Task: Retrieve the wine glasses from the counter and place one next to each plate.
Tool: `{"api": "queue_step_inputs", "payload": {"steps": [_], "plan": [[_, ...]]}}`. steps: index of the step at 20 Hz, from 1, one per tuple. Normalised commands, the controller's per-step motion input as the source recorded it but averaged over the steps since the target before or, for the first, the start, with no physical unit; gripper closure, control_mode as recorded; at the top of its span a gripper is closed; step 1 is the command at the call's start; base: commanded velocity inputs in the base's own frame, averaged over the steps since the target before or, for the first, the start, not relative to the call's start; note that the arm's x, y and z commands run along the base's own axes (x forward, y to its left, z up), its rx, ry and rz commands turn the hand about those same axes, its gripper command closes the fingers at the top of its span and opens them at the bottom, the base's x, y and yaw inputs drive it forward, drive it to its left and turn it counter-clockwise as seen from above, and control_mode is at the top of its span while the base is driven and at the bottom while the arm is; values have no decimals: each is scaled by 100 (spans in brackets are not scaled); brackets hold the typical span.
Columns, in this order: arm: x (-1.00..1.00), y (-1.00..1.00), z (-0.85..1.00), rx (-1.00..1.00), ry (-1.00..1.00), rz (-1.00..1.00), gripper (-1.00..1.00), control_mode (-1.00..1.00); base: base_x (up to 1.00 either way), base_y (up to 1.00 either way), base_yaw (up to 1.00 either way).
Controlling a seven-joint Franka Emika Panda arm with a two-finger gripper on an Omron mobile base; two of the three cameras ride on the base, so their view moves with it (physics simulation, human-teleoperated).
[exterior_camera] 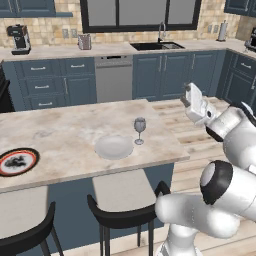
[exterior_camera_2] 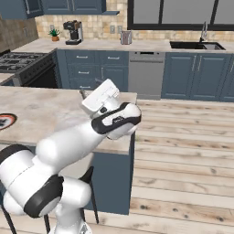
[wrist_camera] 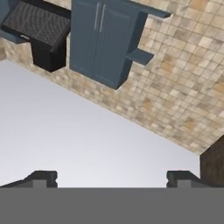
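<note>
One clear stemmed wine glass (exterior_camera: 140,130) stands upright on the marble island counter (exterior_camera: 60,131), just right of the plain pale plate (exterior_camera: 114,147). The red-rimmed patterned plate (exterior_camera: 17,161) lies at the island's left end and shows at the left edge of the right base view (exterior_camera_2: 4,121). My gripper (exterior_camera: 192,98) hangs in the air to the left of the island's right edge and well apart from the glass, tilted upward. In the hand view the gripper (wrist_camera: 111,177) is open, its fingertips (wrist_camera: 43,177) wide apart with nothing between them, facing wall cabinets and ceiling.
Two black stools (exterior_camera: 125,215) stand under the island's near edge. The back counter carries a coffee machine (exterior_camera: 19,39) and a sink (exterior_camera: 157,46), with a dishwasher (exterior_camera: 114,77) below. A stove (exterior_camera_2: 18,61) is at the left. Wooden floor (exterior_camera_2: 183,151) lies open to the right.
</note>
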Motion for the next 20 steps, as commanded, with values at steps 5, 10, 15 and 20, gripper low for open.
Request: {"api": "queue_step_inputs", "payload": {"steps": [5,10,15,20], "plan": [[-91,-1,100,2,-4,0,-100,-100,0,0,0],[-90,-4,91,0,0,0,-100,-100,0,0,0],[-100,-1,51,0,-5,0,-100,-100,0,0,0],[-100,-7,10,0,-21,0,-100,-100,0,0,0]]}}
